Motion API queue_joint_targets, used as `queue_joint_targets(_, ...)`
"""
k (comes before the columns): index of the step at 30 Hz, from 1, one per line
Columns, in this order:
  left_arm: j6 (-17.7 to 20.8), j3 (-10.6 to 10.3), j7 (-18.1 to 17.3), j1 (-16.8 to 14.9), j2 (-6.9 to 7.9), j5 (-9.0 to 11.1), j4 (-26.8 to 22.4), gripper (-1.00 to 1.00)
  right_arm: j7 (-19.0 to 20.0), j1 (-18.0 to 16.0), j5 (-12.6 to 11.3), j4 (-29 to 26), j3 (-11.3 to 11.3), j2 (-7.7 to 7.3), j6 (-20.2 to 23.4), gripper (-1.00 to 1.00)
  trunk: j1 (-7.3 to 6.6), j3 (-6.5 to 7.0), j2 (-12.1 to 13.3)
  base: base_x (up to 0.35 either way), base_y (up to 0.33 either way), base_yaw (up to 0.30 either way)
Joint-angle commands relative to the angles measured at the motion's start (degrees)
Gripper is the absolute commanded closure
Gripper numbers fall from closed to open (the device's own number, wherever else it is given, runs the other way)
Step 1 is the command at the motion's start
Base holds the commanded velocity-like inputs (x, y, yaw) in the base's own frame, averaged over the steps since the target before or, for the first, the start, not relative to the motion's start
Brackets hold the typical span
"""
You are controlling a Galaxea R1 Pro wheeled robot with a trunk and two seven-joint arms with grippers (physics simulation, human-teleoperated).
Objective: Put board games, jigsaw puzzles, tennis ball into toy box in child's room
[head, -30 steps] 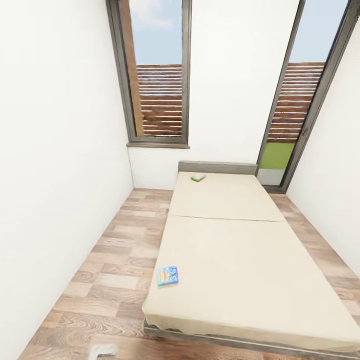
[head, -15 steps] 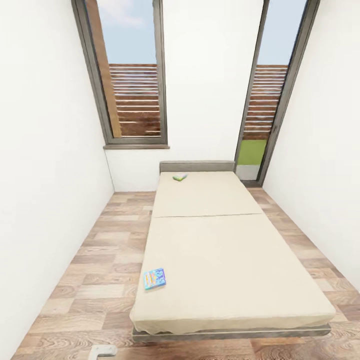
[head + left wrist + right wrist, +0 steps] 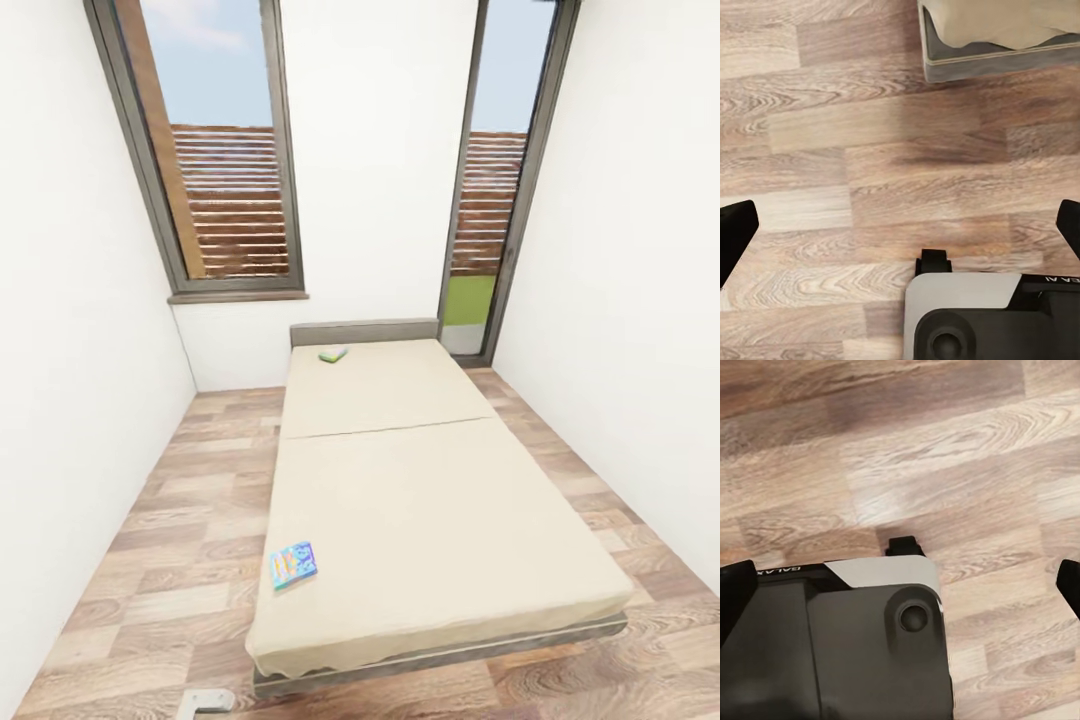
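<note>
You've swung the view right so the whole bed (image 3: 430, 500) shows, blue board game (image 3: 293, 565) nearest, both grippers spread wide, empty.

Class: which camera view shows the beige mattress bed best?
The head view: the low beige mattress bed lies whole, with two board games on it. The left wrist view catches one corner above wooden floor; the right wrist view has floor and robot base.
</note>
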Motion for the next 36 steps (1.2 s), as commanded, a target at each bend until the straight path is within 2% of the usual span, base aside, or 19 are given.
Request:
queue_joint_targets(1, 0.3, 0.0, 0.1, 0.0, 0.00, 0.0, -0.1, -1.00, -0.2, 0.0, -0.2, -0.1, -0.1, 0.04, 0.3, -1.00, 0.03, -0.11, -0.1, 0.000, 0.123, -0.057)
queue_joint_targets(17, 0.3, 0.0, 0.1, 0.0, 0.00, 0.0, -0.1, -1.00, -0.2, 0.0, -0.2, -0.1, -0.1, 0.04, 0.3, -1.00, 0.03, -0.12, -0.1, 0.000, 0.027, -0.004)
queue_joint_targets(36, 0.3, 0.0, 0.1, 0.0, 0.00, 0.0, -0.1, -1.00, -0.2, 0.0, -0.2, -0.2, -0.1, 0.04, 0.3, -1.00, 0.03, -0.53, -0.1, 0.066, -0.014, 0.212)
